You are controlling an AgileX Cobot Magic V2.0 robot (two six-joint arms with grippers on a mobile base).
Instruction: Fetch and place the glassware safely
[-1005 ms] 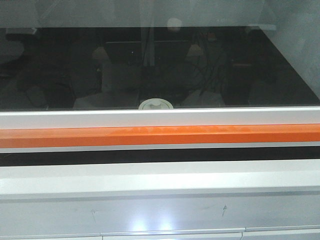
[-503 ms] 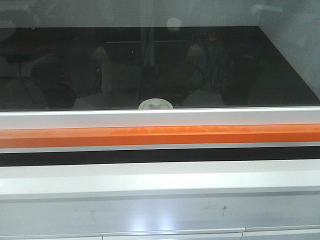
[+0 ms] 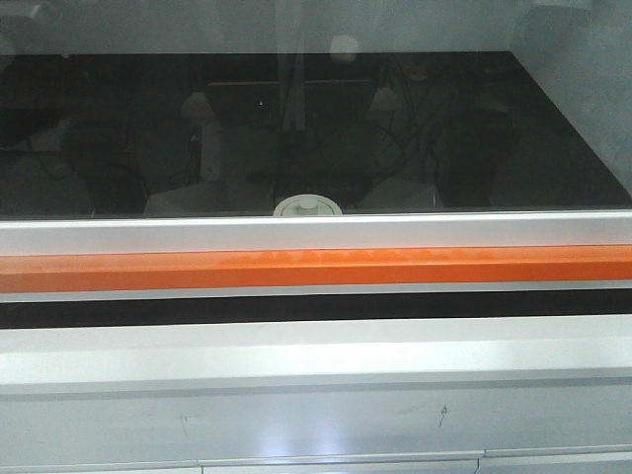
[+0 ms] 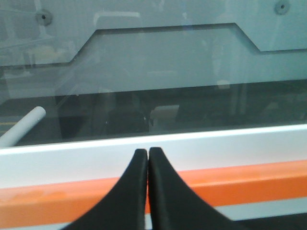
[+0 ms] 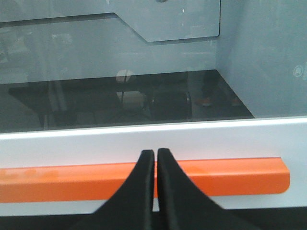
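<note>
Glass jar [image 3: 307, 206]: only cream-white lid with knob visible, peeking above white rail [image 3: 513, 233], at near edge of black bench [image 3: 494, 128], about mid-width. Orange bar [image 3: 148, 270] runs just below rail. Left claw [image 4: 147, 158] clenched, fingers pressed together, nothing between, pointed at rail and orange bar. Right claw [image 5: 156, 158] likewise clenched and unladen. White tube [image 4: 24, 127] at left of left wrist view.
</note>
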